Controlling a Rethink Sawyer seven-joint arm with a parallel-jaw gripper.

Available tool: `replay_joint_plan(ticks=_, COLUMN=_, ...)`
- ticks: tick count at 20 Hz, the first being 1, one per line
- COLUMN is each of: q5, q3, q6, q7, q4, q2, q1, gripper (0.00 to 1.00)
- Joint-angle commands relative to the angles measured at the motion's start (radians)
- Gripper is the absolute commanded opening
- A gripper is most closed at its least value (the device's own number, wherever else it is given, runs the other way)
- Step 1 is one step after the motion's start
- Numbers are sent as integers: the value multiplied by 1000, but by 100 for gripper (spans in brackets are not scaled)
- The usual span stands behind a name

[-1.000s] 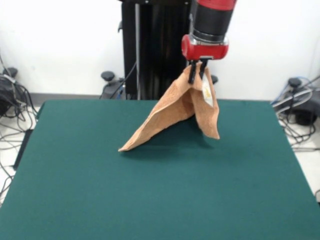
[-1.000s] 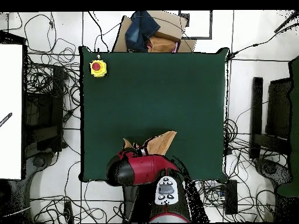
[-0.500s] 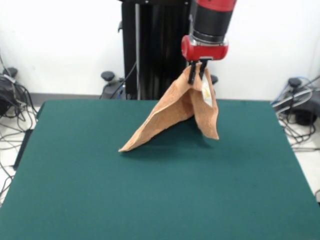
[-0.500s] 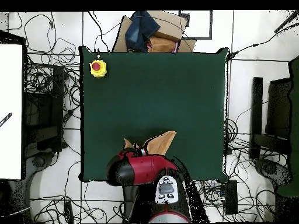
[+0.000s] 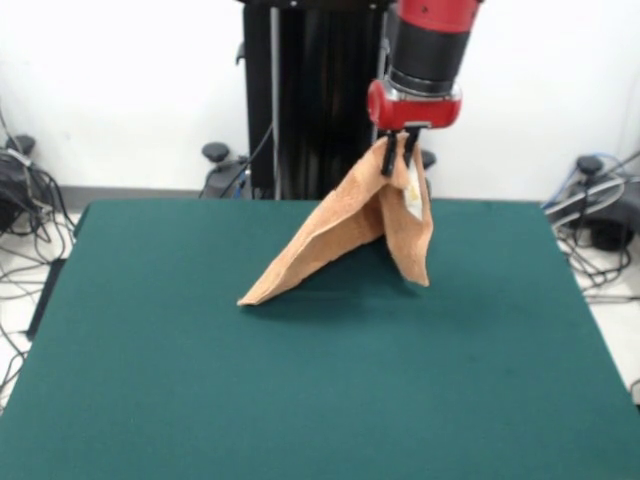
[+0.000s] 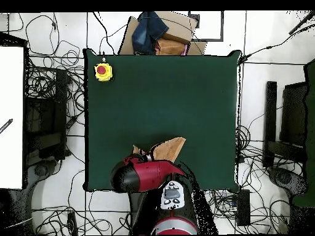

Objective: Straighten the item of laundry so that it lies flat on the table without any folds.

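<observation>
Pincer [image 5: 398,155] in the upper right of the front view is clenched on the top of the towel [image 5: 352,225], its two dark fingers [image 5: 387,152] pinching a gathered corner just under the red wrist. From this point the towel hangs down like a small tent: one long flap goes down to the left and its tip touches the worktop [image 5: 300,380] near the middle of the frame, while a shorter flap hangs to the right, and I cannot tell if its lower end touches the green cloth. A small pale label shows on the right flap.

In the overhead view the arm covers most of the towel [image 6: 169,148], which shows only as a tan piece in the lower middle of the frame.

By my judgement the task is at an early stage: the towel is lifted and folded on itself, nothing lies flat yet. Spreading it and laying it down without folds is left.

No containers stand on the worktop; only a yellow box with a red button [image 6: 103,71] sits in its upper left corner.
</observation>
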Motion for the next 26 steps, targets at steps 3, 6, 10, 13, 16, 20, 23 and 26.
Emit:
replay_joint_plan(ticks=3, q5=79, q3=32, q6=159, q7=149, q4=-152, q2=19, q1=63, gripper=0)
replay_joint_plan(ticks=6, q5=90, q3=20, q6=166, q7=163, q4=-164, q2=25, q1=81, gripper=0)
replay_joint_plan(ticks=10, q5=96, q3=23, q6=177, q7=166, q4=-165, q2=21, q1=89, gripper=0)
replay_joint_plan(ticks=13, q5=100, q3=25, q6=171, q7=166, q4=-166, q2=23, q1=91, gripper=0)
replay_joint_plan(ticks=16, q5=101, q3=24, q6=160, q7=167, q4=-159, q2=22, q1=87, gripper=0)
replay_joint_plan(ticks=20, q5=94, q3=4, q6=131, q7=177, q4=-160, q2=41, q1=94, gripper=0)
replay_joint_plan(ticks=23, q5=90, q3=8, q6=108, q7=180, q4=-148, q2=45, q1=84, gripper=0)
replay_joint_plan(ticks=26, q5=88, q3=18, q6=96, q7=178, q4=-136, q2=46, q1=76, gripper=0)
